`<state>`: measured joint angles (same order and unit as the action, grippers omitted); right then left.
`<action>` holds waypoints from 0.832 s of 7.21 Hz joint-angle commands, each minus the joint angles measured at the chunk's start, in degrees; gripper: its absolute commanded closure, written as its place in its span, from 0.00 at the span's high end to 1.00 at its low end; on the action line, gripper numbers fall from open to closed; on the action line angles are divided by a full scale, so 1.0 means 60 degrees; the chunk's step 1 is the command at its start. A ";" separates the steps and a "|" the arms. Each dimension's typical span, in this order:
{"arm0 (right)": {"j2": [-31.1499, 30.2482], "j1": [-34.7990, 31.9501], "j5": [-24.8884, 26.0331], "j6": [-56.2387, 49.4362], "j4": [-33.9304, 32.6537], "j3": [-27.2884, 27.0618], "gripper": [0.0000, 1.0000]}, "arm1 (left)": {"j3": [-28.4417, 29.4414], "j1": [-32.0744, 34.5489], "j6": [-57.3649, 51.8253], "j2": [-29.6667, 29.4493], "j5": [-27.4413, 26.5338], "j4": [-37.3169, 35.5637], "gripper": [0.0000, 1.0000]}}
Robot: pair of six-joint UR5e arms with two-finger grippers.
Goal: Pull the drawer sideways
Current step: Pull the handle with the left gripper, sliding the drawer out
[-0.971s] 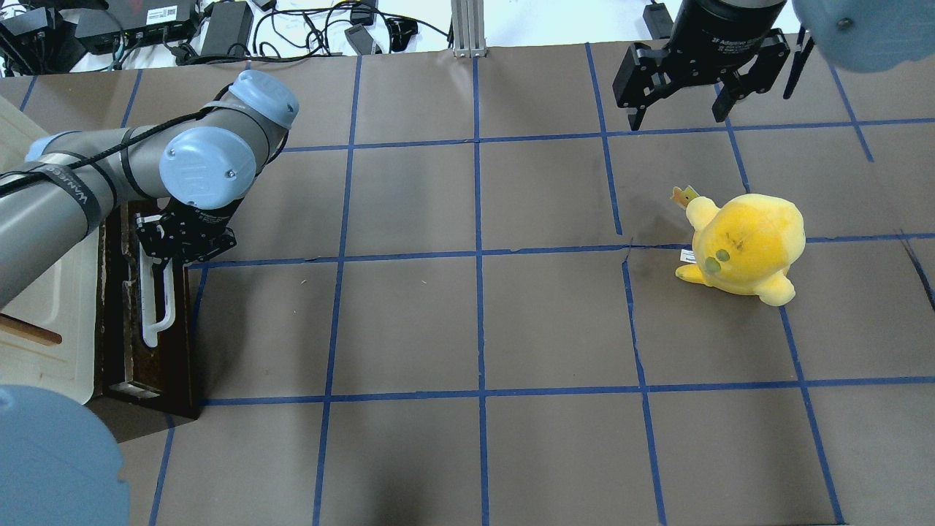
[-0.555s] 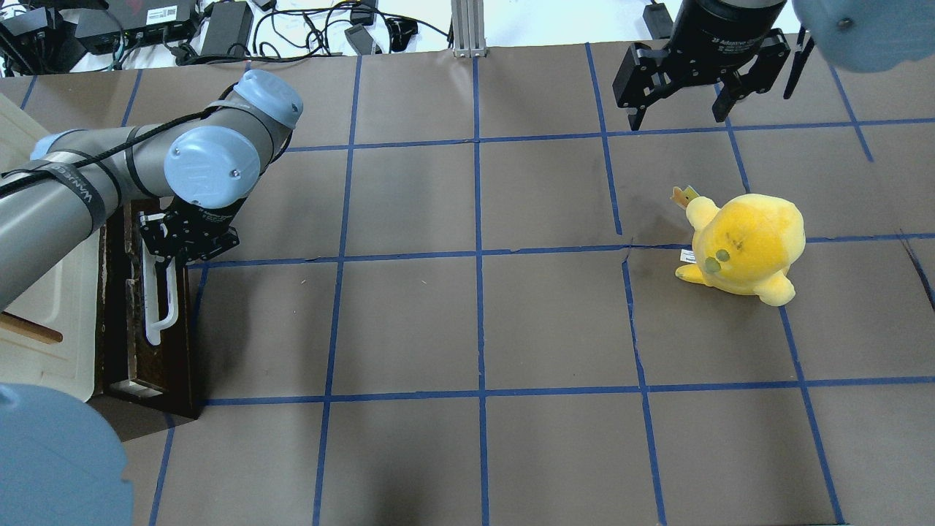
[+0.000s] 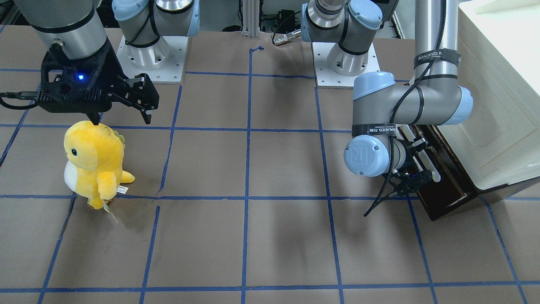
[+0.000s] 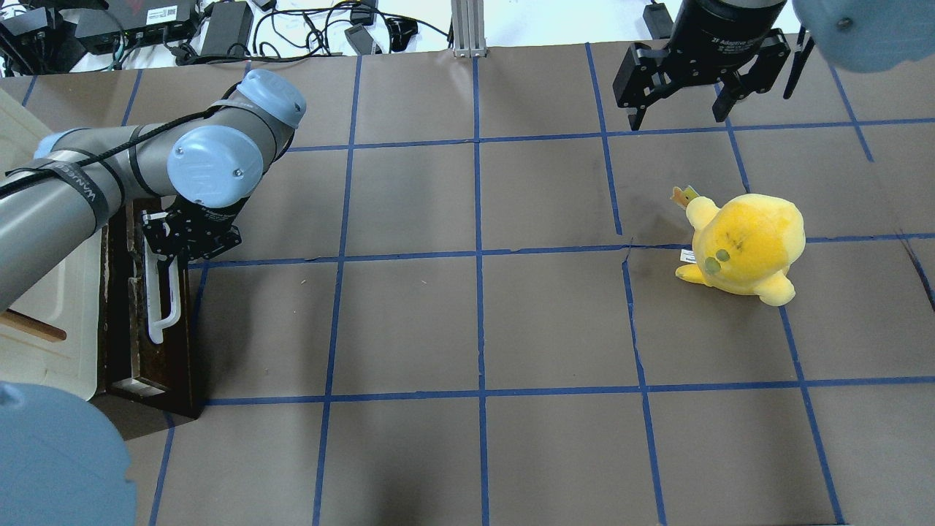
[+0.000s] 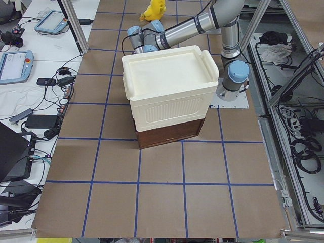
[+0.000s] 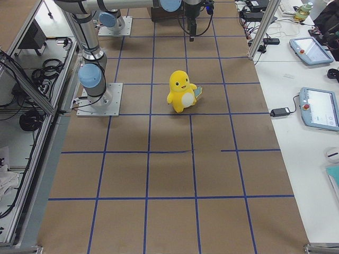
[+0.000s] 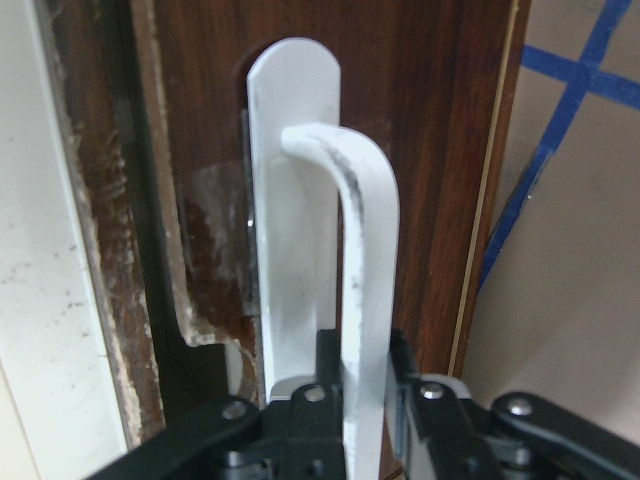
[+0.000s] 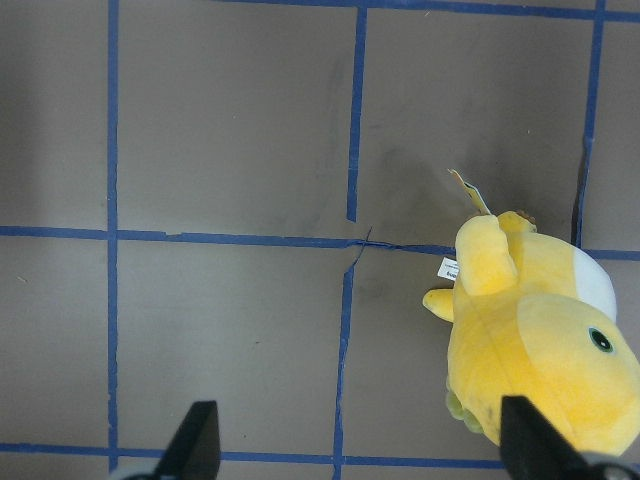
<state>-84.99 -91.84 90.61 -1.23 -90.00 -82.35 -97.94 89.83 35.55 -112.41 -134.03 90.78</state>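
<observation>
The drawer's dark brown front panel stands on edge at the table's left, against the cream cabinet. Its long white bar handle runs along the panel. My left gripper is shut on the handle's far end. In the left wrist view the fingers clamp the white bar on both sides. From the front, the left gripper sits at the panel. My right gripper is open and empty, high above the table's far right.
A yellow plush toy stands on the right half of the table, below and near the right gripper; it also shows in the right wrist view. The brown paper table has a blue tape grid. Cables and boxes lie beyond the far edge.
My left gripper, shut on the handle, has shifted slightly right and toward the far edge, and the handle has moved a little with it. The right arm and plush have not moved.
</observation>
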 commanded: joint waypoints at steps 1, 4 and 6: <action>0.0000 0.0000 -0.0014 0.0000 0.0000 0.0000 1.00 | 0.0034 0.0043 0.0052 -0.0015 -0.0014 0.0016 0.13; 0.0000 0.0000 -0.0014 0.0000 0.0000 0.0000 1.00 | 0.0165 0.0043 -0.0006 0.0087 -0.0058 0.0234 0.13; 0.0000 0.0000 0.0000 0.0000 0.0000 0.0000 1.00 | 0.0284 0.0043 0.0008 0.0073 0.0000 0.0484 0.13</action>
<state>-84.99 -91.85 90.58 -1.23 -90.00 -82.35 -96.54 90.10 35.57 -111.97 -134.12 92.99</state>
